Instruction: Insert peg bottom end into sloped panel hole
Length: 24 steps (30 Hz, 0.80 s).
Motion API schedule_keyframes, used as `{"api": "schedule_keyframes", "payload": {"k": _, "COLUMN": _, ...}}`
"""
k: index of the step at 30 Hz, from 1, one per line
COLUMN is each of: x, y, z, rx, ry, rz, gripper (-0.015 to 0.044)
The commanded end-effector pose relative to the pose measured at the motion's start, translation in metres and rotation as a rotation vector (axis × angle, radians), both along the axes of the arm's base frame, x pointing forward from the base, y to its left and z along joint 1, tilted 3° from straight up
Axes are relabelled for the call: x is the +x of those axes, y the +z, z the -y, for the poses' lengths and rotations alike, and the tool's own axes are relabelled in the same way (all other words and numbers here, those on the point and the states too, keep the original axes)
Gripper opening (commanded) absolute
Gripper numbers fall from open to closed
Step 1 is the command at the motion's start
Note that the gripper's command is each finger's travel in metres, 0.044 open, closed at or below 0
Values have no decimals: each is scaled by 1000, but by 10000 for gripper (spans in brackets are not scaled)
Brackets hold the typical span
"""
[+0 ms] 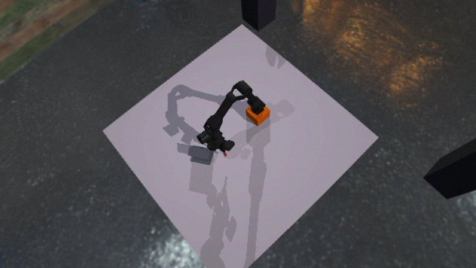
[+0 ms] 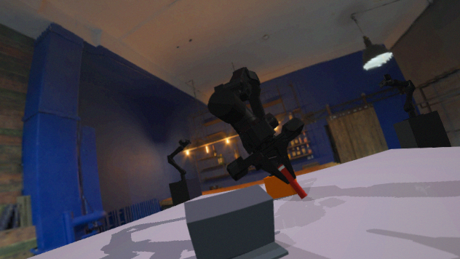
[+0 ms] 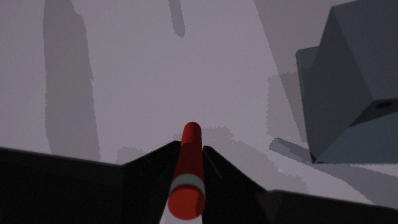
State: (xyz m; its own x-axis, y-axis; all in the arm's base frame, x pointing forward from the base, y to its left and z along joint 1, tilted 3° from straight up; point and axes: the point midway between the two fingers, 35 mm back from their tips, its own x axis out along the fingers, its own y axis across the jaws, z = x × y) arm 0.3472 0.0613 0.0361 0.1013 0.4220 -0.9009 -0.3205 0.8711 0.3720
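A round red peg (image 1: 225, 153) (image 2: 299, 189) (image 3: 192, 137) with a pale band near its top end is held above the table, tilted in the exterior view. My gripper (image 1: 223, 150) (image 2: 288, 177) (image 3: 191, 150) is shut on the peg, whose lower end sticks out past the fingertips. The grey block with the sloped panel (image 1: 200, 153) (image 2: 233, 222) (image 3: 332, 105) stands beside the gripper, at the right in the wrist view. The peg is apart from it. A dark spot (image 3: 385, 105) near the wrist view's right edge may be the hole; I cannot tell its shape.
The arm's orange base block (image 1: 258, 117) (image 2: 278, 187) stands on the pale table top (image 1: 320, 150) (image 2: 382, 214) (image 3: 130, 75). The grey block has a low ledge (image 2: 271, 251) at its foot. Dark pedestals (image 1: 258, 15) (image 2: 423, 129) stand beyond the table. Arm shadows cross the table.
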Motion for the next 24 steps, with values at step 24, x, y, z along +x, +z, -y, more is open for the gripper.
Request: {"api": "schedule_keyframes", "payload": {"k": 24, "x": 3, "y": -6, "z": 31, "rx": 100, "ry": -51, "rz": 64, "gripper": 0}}
